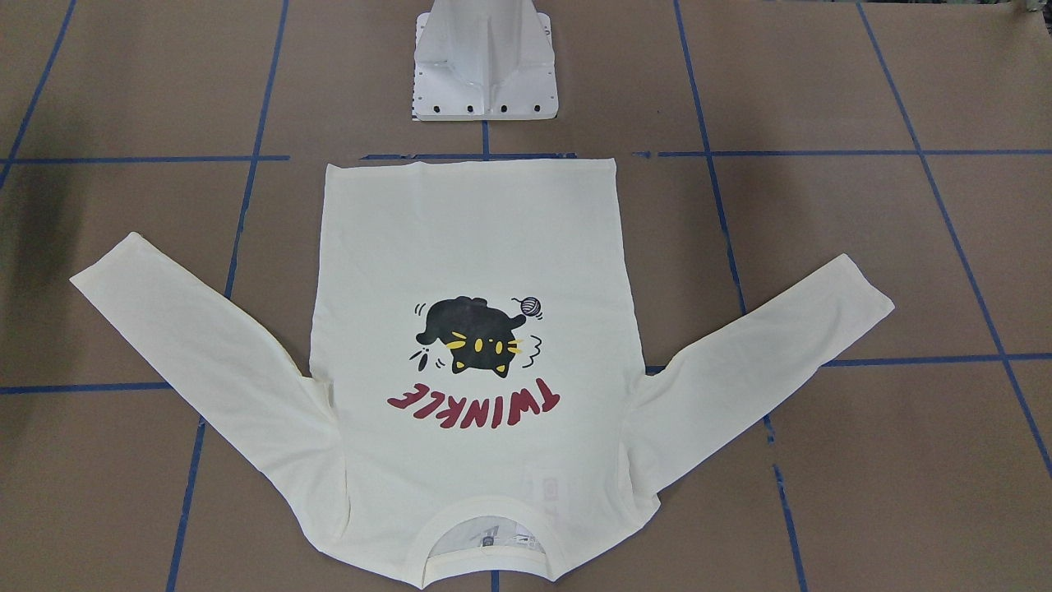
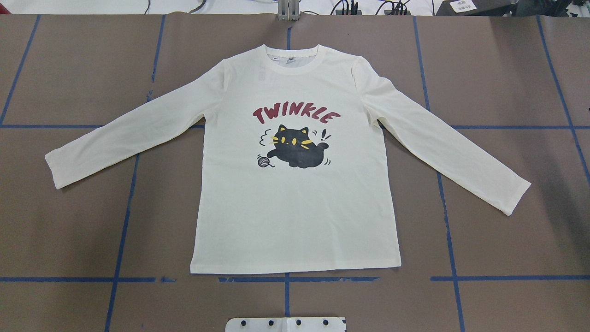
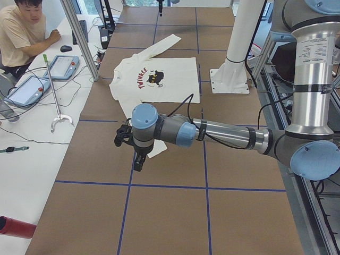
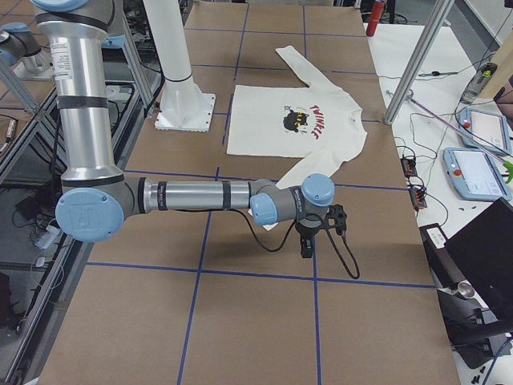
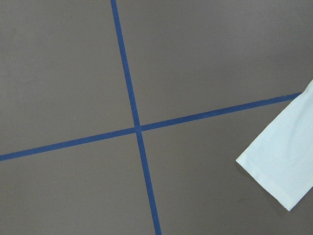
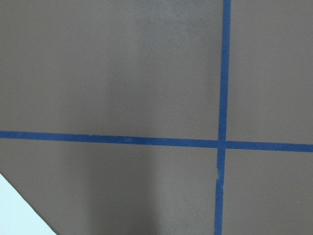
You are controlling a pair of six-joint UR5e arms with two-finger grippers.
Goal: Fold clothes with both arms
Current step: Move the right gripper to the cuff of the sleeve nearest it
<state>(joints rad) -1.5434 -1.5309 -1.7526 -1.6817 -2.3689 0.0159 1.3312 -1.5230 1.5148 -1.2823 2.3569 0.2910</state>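
Note:
The clothes are one cream-white long-sleeved shirt (image 2: 295, 212) lying flat on the brown table, print side up, with both sleeves spread out to the sides. Its black cat and red "TWINKLE" lettering (image 1: 474, 397) face upward. My left gripper (image 3: 138, 162) hangs above the table near the left sleeve's cuff (image 5: 283, 156). My right gripper (image 4: 307, 245) hangs near the other sleeve's end, and a corner of cream cloth (image 6: 10, 215) shows under it. Both grippers appear only in the side views, so I cannot tell whether they are open or shut.
The white pedestal base (image 1: 485, 66) stands just behind the shirt's hem. Blue tape lines (image 2: 120, 240) grid the tabletop. A person (image 3: 24, 32) sits at a side desk with teach pendants (image 3: 29, 87) beyond a metal post (image 3: 79, 37). A red cylinder (image 3: 16, 227) lies near the table's corner.

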